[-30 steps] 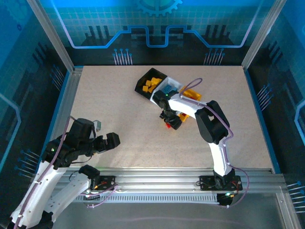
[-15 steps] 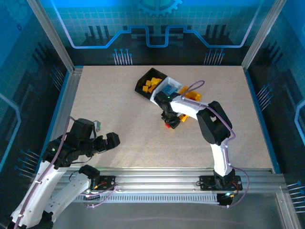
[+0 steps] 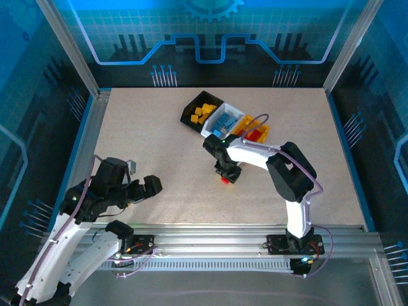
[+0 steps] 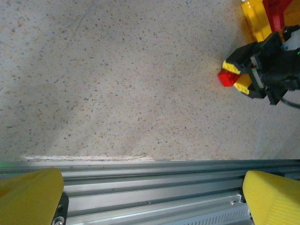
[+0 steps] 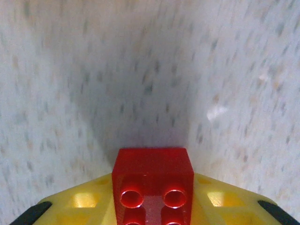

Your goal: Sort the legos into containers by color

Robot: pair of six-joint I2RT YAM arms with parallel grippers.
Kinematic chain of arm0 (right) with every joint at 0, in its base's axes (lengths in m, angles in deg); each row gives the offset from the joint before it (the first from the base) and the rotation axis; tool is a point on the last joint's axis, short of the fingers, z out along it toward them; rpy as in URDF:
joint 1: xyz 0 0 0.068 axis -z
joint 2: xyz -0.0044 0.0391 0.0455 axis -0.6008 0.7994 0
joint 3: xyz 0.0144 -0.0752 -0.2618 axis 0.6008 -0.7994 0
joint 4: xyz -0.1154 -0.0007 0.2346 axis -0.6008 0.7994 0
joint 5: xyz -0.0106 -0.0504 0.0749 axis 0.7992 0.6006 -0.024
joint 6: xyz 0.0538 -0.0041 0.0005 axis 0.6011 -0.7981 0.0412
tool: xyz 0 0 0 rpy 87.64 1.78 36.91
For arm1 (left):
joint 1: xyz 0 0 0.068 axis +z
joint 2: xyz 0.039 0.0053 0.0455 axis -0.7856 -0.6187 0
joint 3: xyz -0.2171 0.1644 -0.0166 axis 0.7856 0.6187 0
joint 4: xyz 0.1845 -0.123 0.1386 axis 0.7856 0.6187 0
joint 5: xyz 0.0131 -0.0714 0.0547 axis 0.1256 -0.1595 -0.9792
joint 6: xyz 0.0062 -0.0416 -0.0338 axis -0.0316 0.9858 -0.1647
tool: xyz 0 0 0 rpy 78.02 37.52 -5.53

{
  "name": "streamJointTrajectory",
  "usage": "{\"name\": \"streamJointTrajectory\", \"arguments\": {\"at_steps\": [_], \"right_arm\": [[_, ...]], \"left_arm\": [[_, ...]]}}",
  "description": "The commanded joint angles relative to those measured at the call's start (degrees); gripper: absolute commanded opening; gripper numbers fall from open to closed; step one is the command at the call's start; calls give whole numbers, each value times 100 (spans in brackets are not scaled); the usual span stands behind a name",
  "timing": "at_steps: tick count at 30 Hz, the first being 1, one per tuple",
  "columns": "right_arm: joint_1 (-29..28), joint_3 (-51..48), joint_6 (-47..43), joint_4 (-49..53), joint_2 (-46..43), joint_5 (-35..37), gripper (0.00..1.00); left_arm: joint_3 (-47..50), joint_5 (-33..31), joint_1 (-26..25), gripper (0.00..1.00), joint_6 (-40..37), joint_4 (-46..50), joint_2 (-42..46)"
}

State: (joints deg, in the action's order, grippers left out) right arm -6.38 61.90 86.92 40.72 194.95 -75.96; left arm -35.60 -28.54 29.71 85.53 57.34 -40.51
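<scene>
A red lego (image 5: 152,180) sits between the yellow pads (image 5: 84,200) of my right gripper (image 3: 227,173), which is shut on it. That gripper is low over the table, just in front of the containers, and the red lego (image 3: 225,180) pokes out below it. The left wrist view has the same lego (image 4: 228,78) at its right edge. The containers stand in a row: a black bin (image 3: 189,115) with yellow-orange legos, a white bin (image 3: 210,129) with light blue ones, a yellow-orange bin (image 3: 263,129) with red ones. My left gripper (image 3: 150,186) is open and holds nothing, near the table's front left.
The metal rail (image 4: 150,176) runs along the table's near edge, right under my left gripper. Bare speckled tabletop (image 3: 159,146) lies between the two arms. Metal frame posts (image 3: 89,121) border the table on both sides.
The right gripper has shut on the red lego and shifted a little toward the near edge, uncovering the yellow-orange bin. The left arm has not moved.
</scene>
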Motion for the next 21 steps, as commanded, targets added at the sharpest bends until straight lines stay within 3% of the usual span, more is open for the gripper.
{"name": "streamJointTrajectory", "arguments": {"at_steps": [1, 6, 11, 21], "right_arm": [[-333, 99, -148, 411, -349, -76, 37], [-452, 430, -386, 701, -697, 86, 36], [-173, 983, -867, 1061, -1015, 481, 36], [1283, 1661, -1801, 1078, -1060, 475, 35]], "left_arm": [[155, 276, 14, 99, 103, -367, -114], [267, 414, 15, 99, 117, -713, -244], [351, 505, 22, 99, 187, -932, -346], [428, 471, 26, 99, 173, -960, -495]]}}
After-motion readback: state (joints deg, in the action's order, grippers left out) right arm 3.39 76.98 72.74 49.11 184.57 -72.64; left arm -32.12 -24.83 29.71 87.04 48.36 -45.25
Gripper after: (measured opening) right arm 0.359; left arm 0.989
